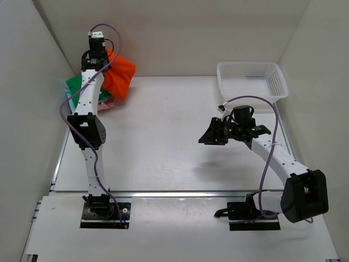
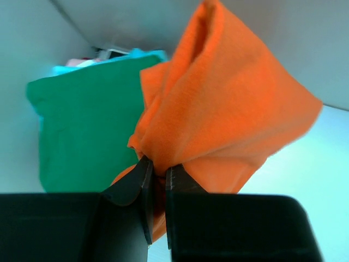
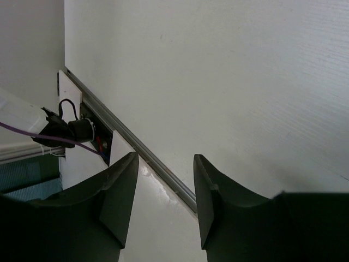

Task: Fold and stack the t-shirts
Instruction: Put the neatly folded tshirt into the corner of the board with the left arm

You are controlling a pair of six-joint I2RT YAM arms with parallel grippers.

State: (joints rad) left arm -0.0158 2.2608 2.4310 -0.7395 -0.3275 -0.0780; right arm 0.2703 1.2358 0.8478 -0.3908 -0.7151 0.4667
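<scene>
My left gripper (image 1: pixel 105 61) is stretched to the far left corner and shut on a bunched edge of the bright orange t-shirt (image 1: pixel 121 76), which hangs from it above the table. In the left wrist view the fingertips (image 2: pixel 158 166) pinch the orange cloth (image 2: pixel 229 109). The folded green t-shirt (image 1: pixel 73 84) lies beside and under it, and also shows in the left wrist view (image 2: pixel 87 125). Pink (image 1: pixel 104 102) and light teal (image 2: pixel 140 53) edges show beneath the green one. My right gripper (image 1: pixel 210 134) is open and empty above the right middle of the table, as its wrist view (image 3: pixel 163 164) also shows.
A white plastic mesh basket (image 1: pixel 252 81) stands at the back right. White walls close in the left, back and right sides. A metal rail (image 3: pixel 147 158) runs along the table's near edge, by the left arm's base (image 1: pixel 103 210).
</scene>
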